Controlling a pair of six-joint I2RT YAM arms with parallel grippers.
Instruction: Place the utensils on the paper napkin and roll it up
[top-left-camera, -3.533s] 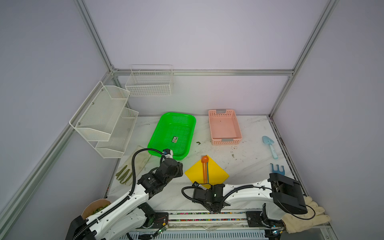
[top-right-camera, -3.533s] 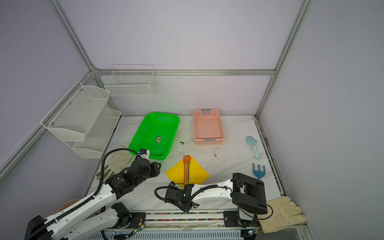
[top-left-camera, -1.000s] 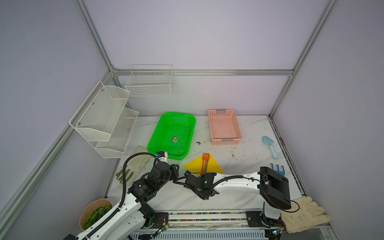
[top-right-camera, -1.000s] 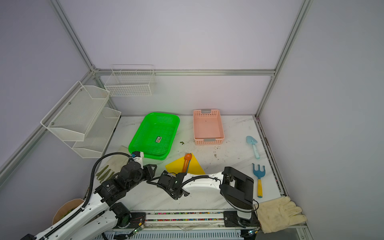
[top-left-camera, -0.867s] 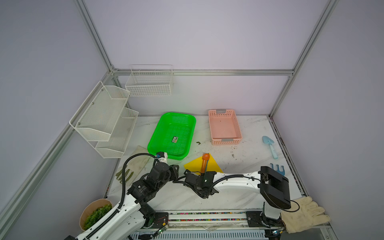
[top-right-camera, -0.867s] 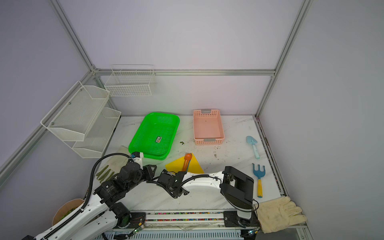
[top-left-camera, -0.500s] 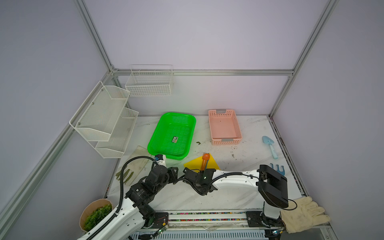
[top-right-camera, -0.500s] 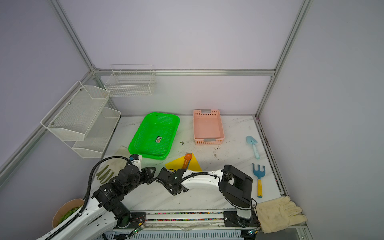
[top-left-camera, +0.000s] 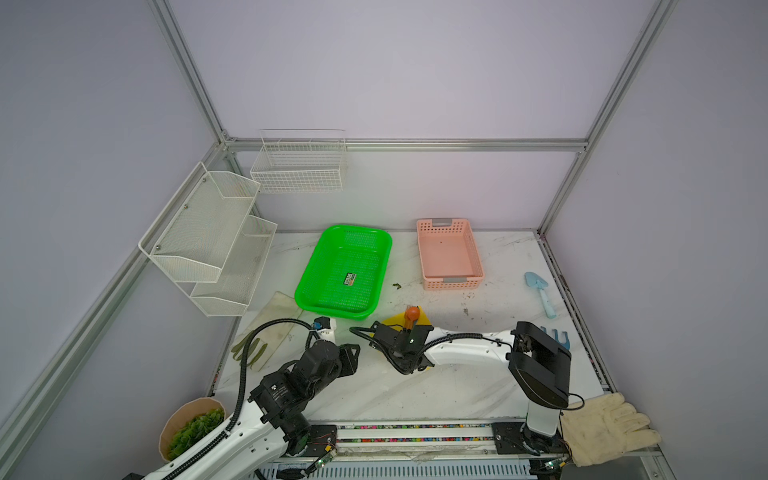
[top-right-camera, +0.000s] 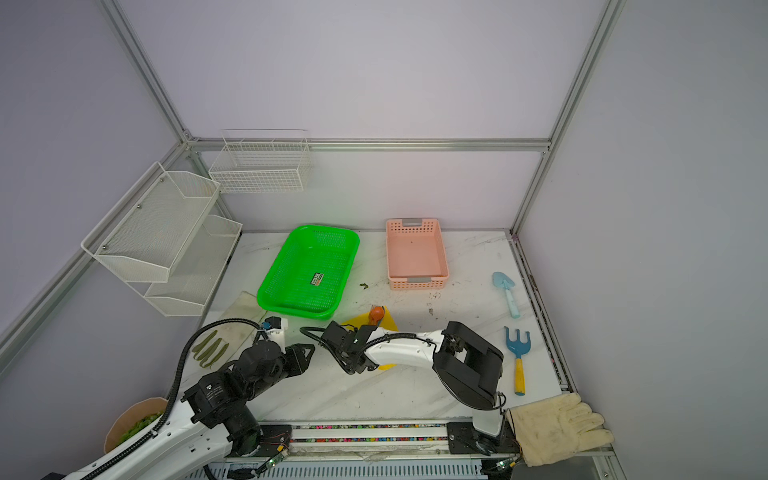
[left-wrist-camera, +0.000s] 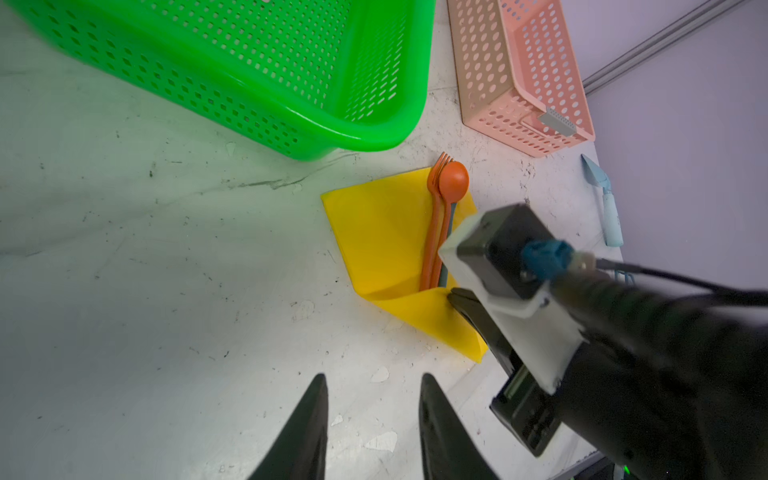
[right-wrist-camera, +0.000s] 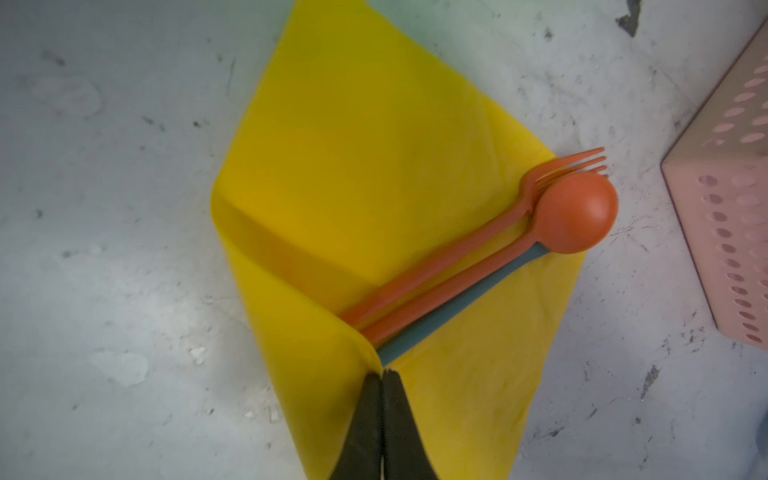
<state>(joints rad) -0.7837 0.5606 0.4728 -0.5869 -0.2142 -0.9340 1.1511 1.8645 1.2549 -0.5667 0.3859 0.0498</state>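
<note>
Right pincer (right-wrist-camera: 381, 374): clenched, jaws pressed together, tips pinching the point of the napkin's (right-wrist-camera: 353, 145) folded-over flap. Flap is pulled up over the handle ends of the utensils (right-wrist-camera: 478, 266), right at the tips.

Utensils lie side by side on the napkin, heads pointing away from the right pincer: fork (right-wrist-camera: 557, 168), spoon (right-wrist-camera: 575, 212), teal piece (right-wrist-camera: 457, 307) lowest, mostly under the spoon. Spoon bowl and fork tines stick out past the napkin's far corner, over the table (left-wrist-camera: 166, 291). The rest of the napkin lies flat.

Left pincer (left-wrist-camera: 372, 378): released, jaws apart with nothing between them, over bare table. It is just beside the right pincer, not touching it. The napkin's near edge is a little ahead of it, apart from the fingers (left-wrist-camera: 307, 415).

Farther out:
- Green basket (top-left-camera: 307, 291) is beyond the left pincer, and its near rim comes close to the napkin's far corner.
- Pink basket (top-left-camera: 451, 282) is beyond the utensil heads, apart from them.
- Blue shovel (top-left-camera: 540, 291) and blue rake (top-right-camera: 517, 345) are well off to the right pincer's outer side, near the table edge.
- Cream glove (top-left-camera: 606, 428) is at the right arm's base.
- A second glove (top-left-camera: 278, 324) lies flat beside the left arm.
- Bowl (top-left-camera: 195, 401) of green stuff is off the table by the left arm's base.
- White wire racks (top-left-camera: 208, 232) hang on the walls, behind and left of the left pincer.
</note>
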